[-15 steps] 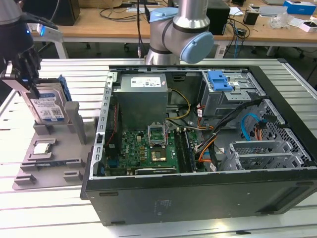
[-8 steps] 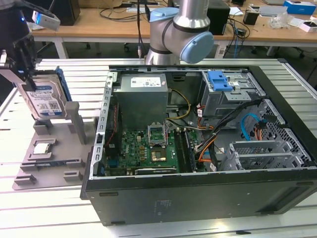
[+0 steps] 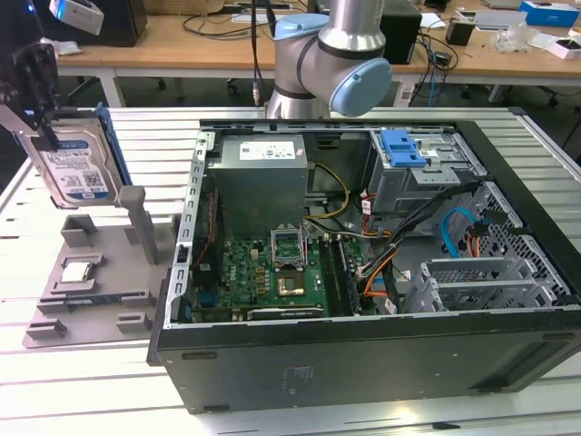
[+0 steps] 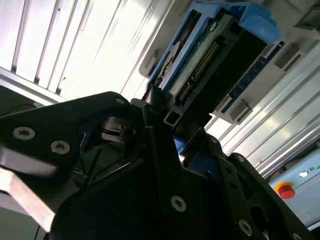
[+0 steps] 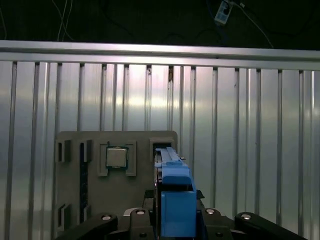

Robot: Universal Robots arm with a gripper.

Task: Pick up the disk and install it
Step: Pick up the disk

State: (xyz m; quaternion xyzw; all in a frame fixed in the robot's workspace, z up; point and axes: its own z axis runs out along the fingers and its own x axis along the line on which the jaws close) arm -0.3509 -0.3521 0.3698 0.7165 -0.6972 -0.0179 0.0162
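Observation:
The disk (image 3: 80,165) is a silver drive with a white and blue label and a blue carrier frame, held upright at the exterior view's left. My gripper (image 3: 44,134) is shut on its upper end, and the disk hangs just above the grey fixture plate (image 3: 109,272). In the second wrist view the black fingers (image 4: 159,150) clamp the disk (image 4: 210,60) by its connector end. The first wrist view shows the disk's blue frame (image 5: 176,200) edge-on between the gripper's (image 5: 175,222) fingers, over the fixture's (image 5: 75,200) slot.
A small square silver chip (image 3: 77,271) (image 5: 116,157) lies in a pocket on the fixture. An open computer case (image 3: 363,363) takes up the middle of the ribbed metal table (image 3: 54,381); its grey drive cage bears a blue latch (image 3: 405,145). The arm's base (image 3: 327,54) stands behind the case.

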